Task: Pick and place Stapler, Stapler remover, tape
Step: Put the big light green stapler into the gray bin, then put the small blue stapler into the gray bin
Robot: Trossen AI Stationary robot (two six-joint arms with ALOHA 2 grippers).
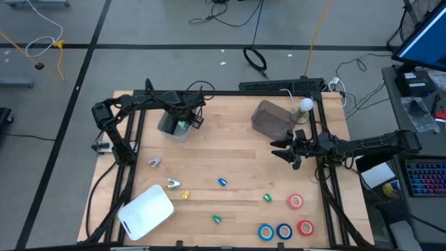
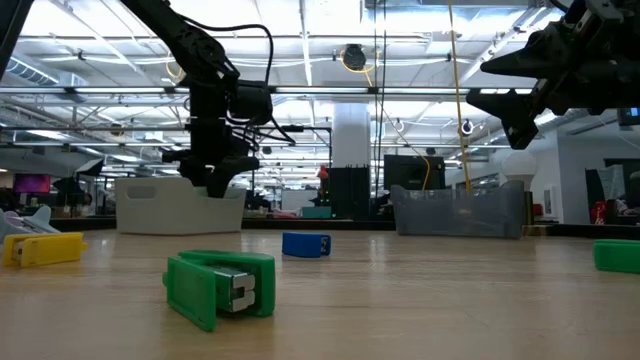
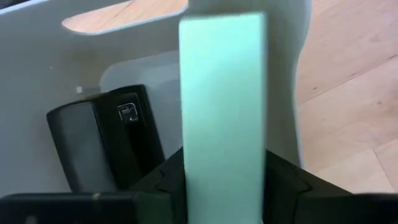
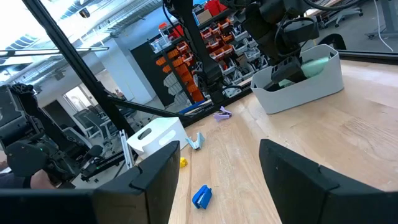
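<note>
Pale green stapler [image 3: 222, 106] fills the left wrist view, upright in front of the left claw [image 1: 184, 117], inside the white bin [image 1: 167, 130] at the back left of the table [image 1: 230, 157]. Cannot tell if that claw is grasping it or has let go. A black object [image 3: 102, 146] lies in the same bin beside it. Right claw [image 1: 287, 152] hangs above the table at back right, released, nothing between its fingers, just in front of the grey bin [image 1: 268, 118]. Out on the table: a blue stapler [image 1: 222, 183] mid-table, a yellow stapler [image 1: 185, 195] left of it, and two green staplers [image 1: 217, 219] [image 1: 267, 198] toward the front. A purple staple remover [image 1: 154, 162] and a pale staple remover [image 1: 174, 185] lie on the left side, near a white box [image 1: 146, 211] at front left. Tape sits at front right: pink roll [image 1: 295, 201], red roll [image 1: 305, 227], and two blue rolls [image 1: 266, 232] [image 1: 283, 231] touching side by side.
</note>
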